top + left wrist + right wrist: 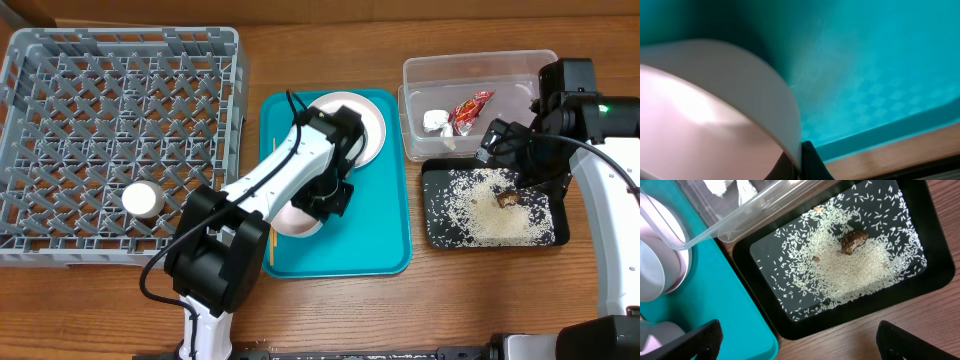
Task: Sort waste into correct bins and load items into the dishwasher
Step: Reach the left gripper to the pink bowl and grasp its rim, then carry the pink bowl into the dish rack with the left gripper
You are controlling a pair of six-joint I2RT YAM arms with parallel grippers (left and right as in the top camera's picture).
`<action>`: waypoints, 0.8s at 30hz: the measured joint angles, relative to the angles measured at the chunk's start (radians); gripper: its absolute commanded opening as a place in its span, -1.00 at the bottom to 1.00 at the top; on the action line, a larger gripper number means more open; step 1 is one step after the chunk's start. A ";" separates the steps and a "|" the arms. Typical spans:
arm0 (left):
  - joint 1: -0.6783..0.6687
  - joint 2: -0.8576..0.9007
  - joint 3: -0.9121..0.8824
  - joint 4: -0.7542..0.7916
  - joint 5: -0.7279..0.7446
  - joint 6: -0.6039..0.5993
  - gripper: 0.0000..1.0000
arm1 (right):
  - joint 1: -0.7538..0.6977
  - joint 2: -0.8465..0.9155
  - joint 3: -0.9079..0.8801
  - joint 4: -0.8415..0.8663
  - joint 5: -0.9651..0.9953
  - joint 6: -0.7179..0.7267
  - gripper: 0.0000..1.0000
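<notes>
On the teal tray [385,240], my left gripper [326,198] is shut on the wall of the small pink-rimmed white bowl [293,218]. In the left wrist view the bowl [715,115] fills the left side, and its rim is pinched between the gripper's [801,161] dark fingers. The round white plate [360,120] lies behind it on the tray. A thin wooden chopstick [272,245] shows beside the bowl. My right gripper [800,345] stands open over the back edge of the black tray [940,275], which holds rice grains [850,265] and a brown lump [854,240].
The grey dish rack [30,240] fills the left side, with a small pale bowl [142,200] in it. The clear tub [480,65] at the back right holds a red-and-white wrapper [470,108] and a white paper wad [436,121]. The right arm [610,180] stands at the right edge.
</notes>
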 measured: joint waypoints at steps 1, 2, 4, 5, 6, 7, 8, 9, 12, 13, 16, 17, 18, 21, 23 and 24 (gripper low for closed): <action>0.004 0.000 0.026 -0.017 -0.003 0.000 -0.92 | 0.000 0.000 0.000 0.000 0.001 0.001 1.00; 0.007 0.000 0.065 -0.039 -0.008 0.000 -0.92 | 0.000 0.000 0.000 0.000 0.000 0.001 1.00; 0.021 -0.007 0.143 -0.060 -0.012 0.000 -0.92 | 0.000 0.000 0.000 -0.001 0.003 0.002 1.00; 0.032 -0.014 0.175 -0.063 -0.013 0.001 -0.92 | 0.000 0.000 0.000 -0.001 0.003 0.001 1.00; 0.047 -0.025 0.202 -0.066 -0.012 0.001 -0.92 | 0.000 0.000 0.000 -0.001 0.003 0.001 1.00; 0.068 -0.041 0.232 -0.069 -0.012 0.004 -0.92 | 0.000 0.000 0.000 -0.002 0.003 0.002 1.00; 0.092 -0.059 0.254 -0.070 -0.011 0.010 -0.92 | 0.000 0.000 0.000 -0.002 0.003 0.000 1.00; 0.121 -0.078 0.275 -0.070 -0.008 0.023 -0.92 | 0.000 0.000 0.000 -0.003 0.003 -0.001 1.00; 0.235 -0.140 0.325 -0.069 0.045 0.093 -0.92 | 0.000 0.000 0.000 -0.003 0.003 -0.007 1.00; 0.275 -0.156 0.335 -0.069 0.074 0.120 -0.92 | 0.000 0.000 0.000 -0.003 0.003 -0.008 1.00; 0.415 -0.180 0.352 -0.070 0.185 0.221 -0.92 | 0.000 0.000 0.000 -0.004 0.003 -0.010 1.00; 0.462 -0.180 0.353 -0.070 0.229 0.259 -0.92 | 0.000 0.000 0.000 -0.004 0.003 -0.011 1.00; 0.505 -0.177 0.353 -0.070 0.268 0.296 -0.91 | 0.000 0.000 0.000 -0.004 0.003 -0.011 1.00; 0.631 -0.163 0.353 -0.070 0.389 0.406 -0.92 | 0.000 0.000 0.000 -0.005 0.003 -0.011 1.00; 0.708 -0.153 0.353 -0.066 0.458 0.466 -0.92 | 0.000 0.000 0.000 -0.005 0.003 -0.011 1.00; 0.740 -0.146 0.353 -0.063 0.486 0.493 -0.92 | 0.000 0.000 0.000 -0.005 0.003 -0.011 1.00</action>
